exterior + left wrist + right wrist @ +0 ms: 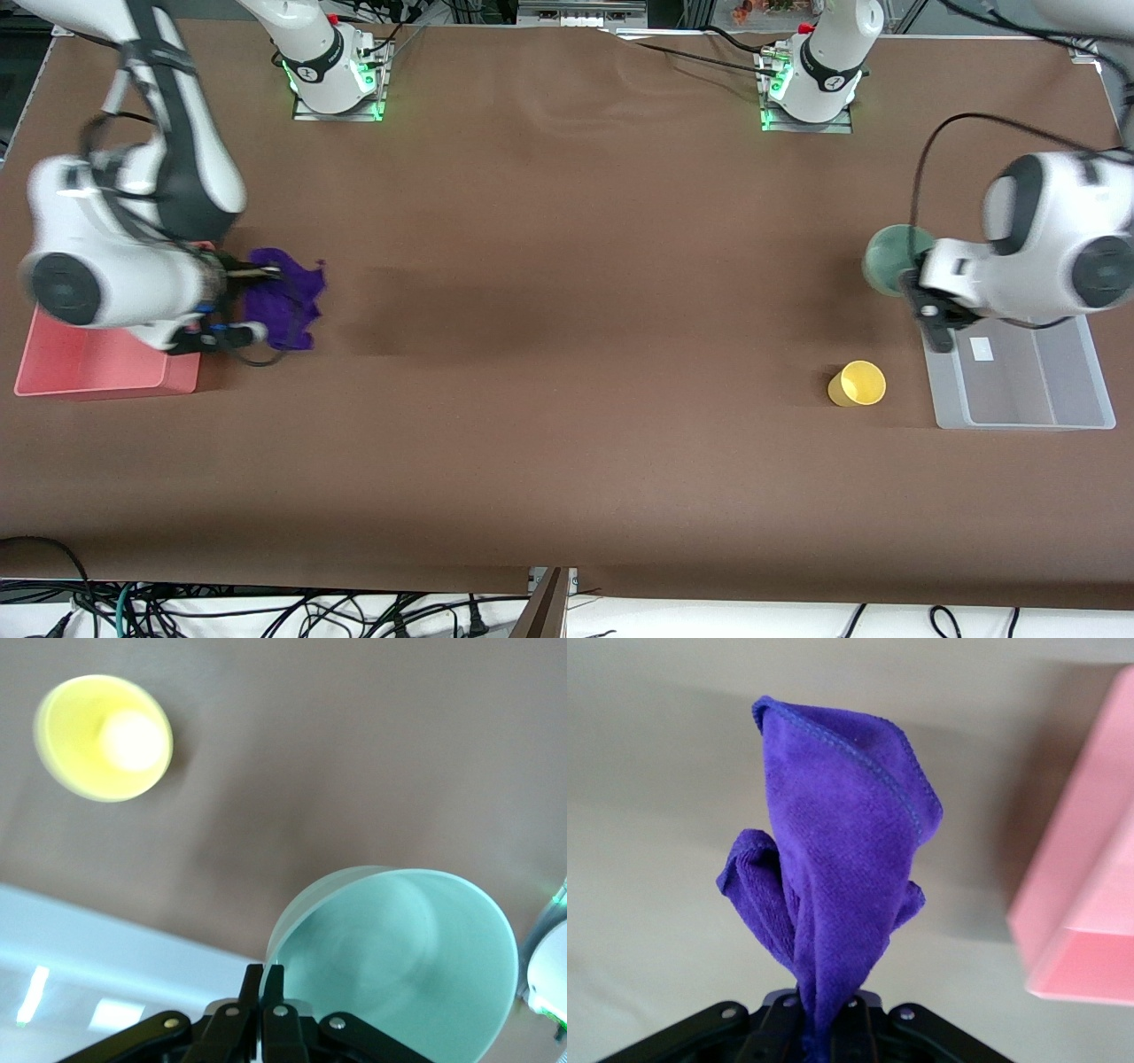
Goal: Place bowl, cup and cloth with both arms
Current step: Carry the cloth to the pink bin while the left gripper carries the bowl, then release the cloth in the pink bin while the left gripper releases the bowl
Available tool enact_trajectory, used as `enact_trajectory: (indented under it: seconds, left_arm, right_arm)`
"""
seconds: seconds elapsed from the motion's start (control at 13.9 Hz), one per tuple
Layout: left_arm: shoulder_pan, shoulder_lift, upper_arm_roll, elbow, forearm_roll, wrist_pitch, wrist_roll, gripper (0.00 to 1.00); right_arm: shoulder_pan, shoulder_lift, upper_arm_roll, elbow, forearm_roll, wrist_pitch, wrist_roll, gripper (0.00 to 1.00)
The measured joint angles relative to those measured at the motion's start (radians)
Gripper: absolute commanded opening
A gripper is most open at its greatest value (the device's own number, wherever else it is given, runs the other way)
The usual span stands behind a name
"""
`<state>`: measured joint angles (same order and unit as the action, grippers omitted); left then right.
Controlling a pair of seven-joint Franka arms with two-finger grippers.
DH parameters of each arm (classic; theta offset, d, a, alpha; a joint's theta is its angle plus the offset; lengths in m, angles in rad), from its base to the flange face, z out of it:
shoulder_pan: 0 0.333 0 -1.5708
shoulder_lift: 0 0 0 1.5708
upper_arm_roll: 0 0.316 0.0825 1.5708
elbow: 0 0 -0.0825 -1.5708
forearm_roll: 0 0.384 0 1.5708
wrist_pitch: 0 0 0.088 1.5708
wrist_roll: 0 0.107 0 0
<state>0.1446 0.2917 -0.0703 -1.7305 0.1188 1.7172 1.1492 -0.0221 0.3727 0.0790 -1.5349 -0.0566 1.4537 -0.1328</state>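
Note:
My left gripper [911, 283] [264, 973] is shut on the rim of the pale mint-green bowl [890, 257] [407, 957]. The bowl is roughly upright in the air, beside the clear bin near the left arm's end of the table. The yellow cup [857, 384] [104, 737] stands upright on the table, nearer the front camera than the bowl. My right gripper [252, 276] [824, 1005] is shut on the purple cloth [283, 297] [842, 842], which hangs bunched from the fingers just beside the pink bin.
A pink bin [89, 363] [1090, 904] sits at the right arm's end of the table. A clear plastic bin [1019, 377] [89, 957] sits at the left arm's end, beside the cup. Brown table surface [567, 310] stretches between them.

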Motion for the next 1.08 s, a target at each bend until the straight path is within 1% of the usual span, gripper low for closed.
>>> enact_trajectory:
  seconds: [0.14,0.22,0.36,0.43,0.5,0.65,0.79,0.93,1.01,1.08]
  left_arm:
    - [0.085,0.024,0.006,0.072,0.05,-0.027,0.099,0.0]
    - [0.127,0.043,0.007,0.09,0.084,-0.027,0.137,0.0]
    - [0.185,0.092,0.008,0.104,0.138,-0.005,0.186,0.0]
    - [0.203,0.123,0.008,0.104,0.156,0.019,0.203,0.0]
    - [0.218,0.155,0.008,0.104,0.161,0.043,0.219,0.0]
    - [0.253,0.229,0.008,0.103,0.164,0.109,0.266,0.0]
    - [0.296,0.294,0.008,0.098,0.165,0.188,0.318,0.0]
    - [0.321,0.333,0.008,0.083,0.165,0.277,0.341,0.0]
    - [0.325,0.346,0.008,0.076,0.165,0.315,0.343,0.16]
    - [0.327,0.354,0.008,0.074,0.165,0.342,0.344,0.27]
  right_arm:
    - [-0.008,-0.004,-0.108,0.082,-0.042,-0.112,-0.198,0.0]
    - [-0.013,-0.004,-0.163,0.103,-0.055,-0.137,-0.281,0.0]
    - [-0.019,-0.002,-0.267,0.11,-0.061,-0.146,-0.4,0.0]
    - [-0.025,0.003,-0.305,0.108,-0.061,-0.144,-0.439,0.0]
    - [-0.033,0.011,-0.331,0.1,-0.062,-0.133,-0.469,0.0]
    - [-0.045,0.031,-0.37,0.065,-0.062,-0.068,-0.52,0.0]
    - [-0.056,0.06,-0.392,0.02,-0.062,-0.007,-0.55,0.0]
    - [-0.069,0.102,-0.409,-0.011,-0.063,0.045,-0.579,0.0]
    - [-0.072,0.125,-0.421,-0.023,-0.063,0.074,-0.595,0.0]
    - [-0.074,0.147,-0.43,-0.035,-0.063,0.107,-0.607,0.0]
